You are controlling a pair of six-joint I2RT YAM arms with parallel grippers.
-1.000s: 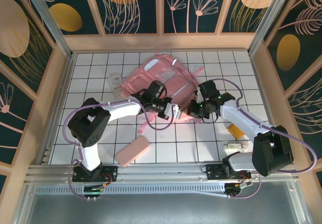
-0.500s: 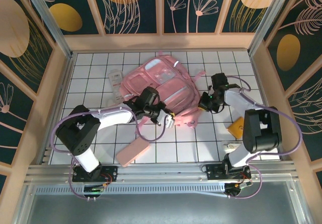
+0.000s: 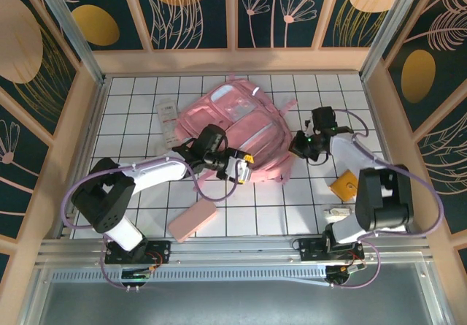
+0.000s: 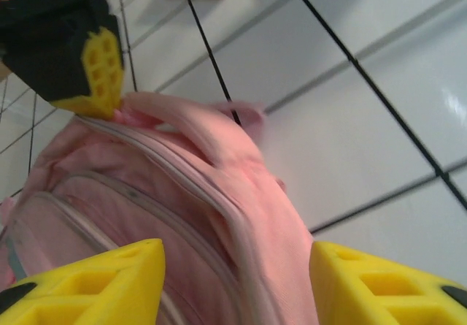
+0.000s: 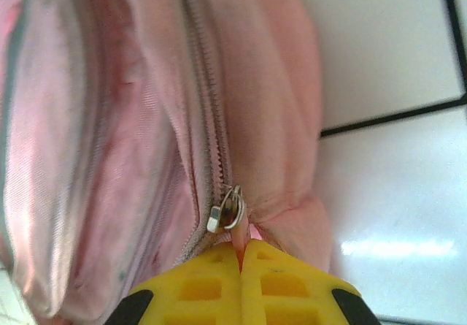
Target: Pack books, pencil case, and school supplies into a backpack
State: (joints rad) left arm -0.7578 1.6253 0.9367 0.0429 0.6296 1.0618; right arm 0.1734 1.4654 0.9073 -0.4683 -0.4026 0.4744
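The pink backpack point(image 3: 232, 124) lies flat mid-table. My right gripper point(image 3: 298, 147) is at its right edge, shut on the pink pull tab of the zipper slider point(image 5: 226, 212), with the fingers point(image 5: 284, 281) pressed together. My left gripper point(image 3: 240, 169) is open at the backpack's near edge. Its yellow fingers point(image 4: 98, 285) stand apart on either side of a fold of backpack point(image 4: 241, 193) fabric without pinching it. The pencil case point(image 3: 193, 219) lies near the front. A clear packet point(image 3: 167, 115) lies left of the backpack, and an orange square point(image 3: 344, 187) and a tiny whitish item point(image 3: 340, 212) lie at the right. The books are out of view.
Wooden walls point(image 3: 66, 157) fence the white gridded table point(image 3: 146, 193) on three sides. The arm bases point(image 3: 321, 248) stand at the near edge. The right gripper's black body point(image 4: 58, 47) sits close to my left gripper, beyond the backpack fold.
My left gripper has opened and let go of the backpack fabric. The right gripper drew the zipper pull up and to the right, and the backpack shifted slightly.
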